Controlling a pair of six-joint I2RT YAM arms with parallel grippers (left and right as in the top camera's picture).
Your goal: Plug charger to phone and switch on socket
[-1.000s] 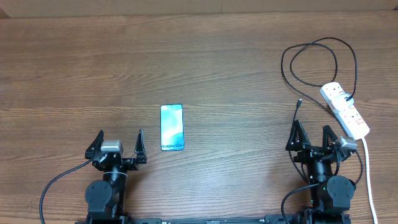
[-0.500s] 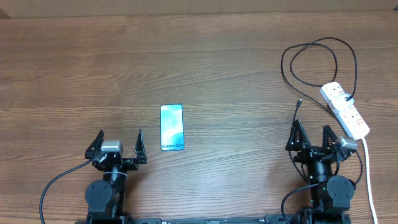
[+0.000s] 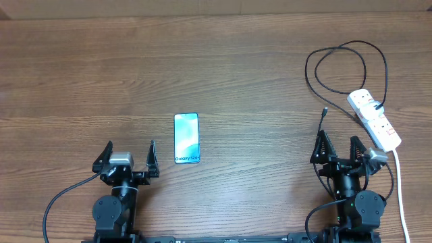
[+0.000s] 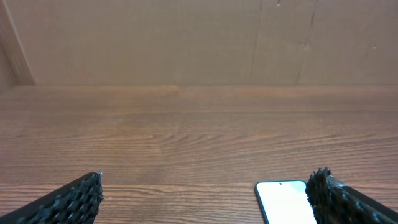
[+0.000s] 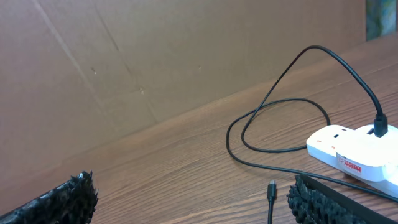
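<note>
The phone lies flat in the middle of the table, teal screen up; its top corner shows in the left wrist view, beside my right-hand finger. The charger cable loops at the far right, plugged into the white socket strip; its connector tip lies free on the wood, just ahead of my right gripper, and shows in the right wrist view. My left gripper is open and empty, left of the phone. My right gripper is open and empty, left of the strip.
The strip's thick white cord runs down the right edge past the right arm. A brown cardboard wall stands along the table's far edge.
</note>
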